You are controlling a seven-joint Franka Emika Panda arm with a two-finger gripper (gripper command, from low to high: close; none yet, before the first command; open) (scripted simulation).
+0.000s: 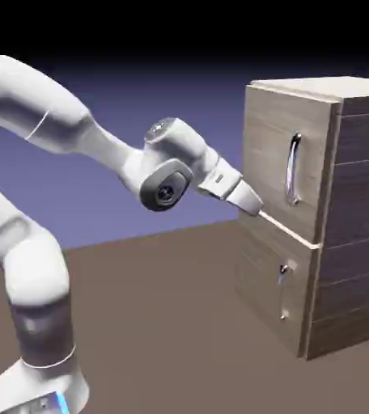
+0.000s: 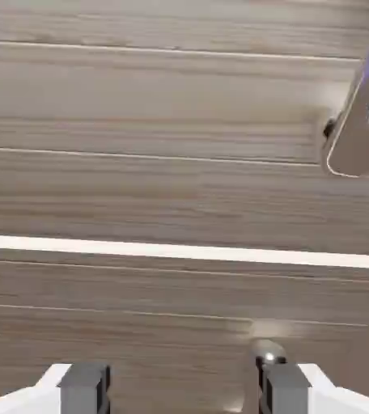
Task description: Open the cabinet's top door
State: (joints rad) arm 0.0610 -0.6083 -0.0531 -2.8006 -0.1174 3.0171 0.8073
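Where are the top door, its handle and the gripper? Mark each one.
top door (image 1: 269,154): exterior view, bare wood left of the bar.
handle (image 1: 292,170): exterior view, middle of the silver bar.
gripper (image 2: 184,388): hand view, midway between the two grey fingertips, which stand apart.

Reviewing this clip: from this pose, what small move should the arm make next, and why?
Probably shift the gripper up and toward the top door's handle. It is open, empty, and sits by the pale seam below the handle's end.

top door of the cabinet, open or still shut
Shut: the top door sits flush with the cabinet front, no gap at its edges.
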